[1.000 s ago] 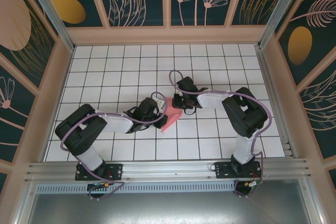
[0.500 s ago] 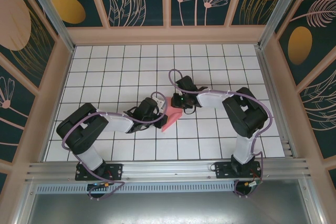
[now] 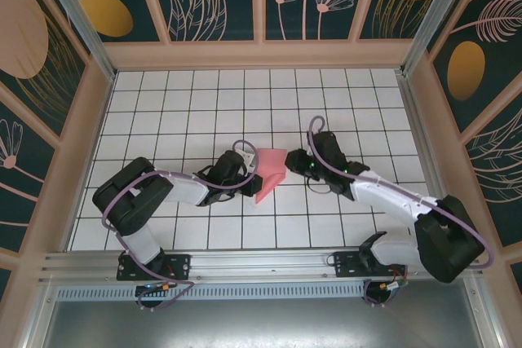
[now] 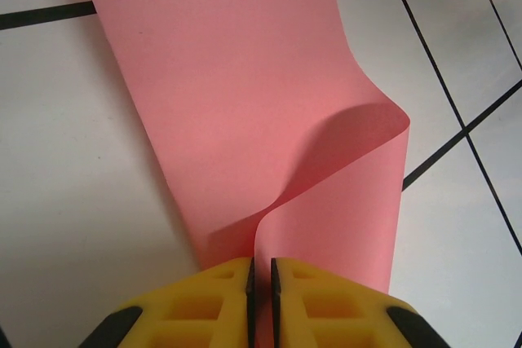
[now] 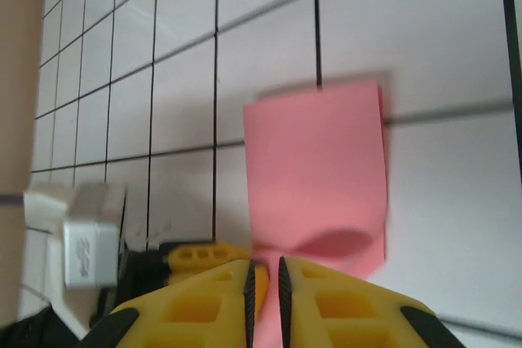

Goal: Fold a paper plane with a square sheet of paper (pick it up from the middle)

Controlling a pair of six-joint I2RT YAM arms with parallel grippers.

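My left end effector (image 4: 261,283) is clamped on the near edge of the pink sheet of paper (image 4: 245,103), which buckles into a curl just ahead of my fingertips. The rest lies flat on the table (image 4: 65,160) ahead, with its far end cut off. My right end effector (image 5: 265,283) is up above the table, holding nothing, jaws almost touching. That view is blurred, and the fingers hide part of the sheet.

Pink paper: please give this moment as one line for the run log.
step: folding | pink paper: on tiled table, one part curled up | left fingers: shut on paper | right fingers: empty, above table
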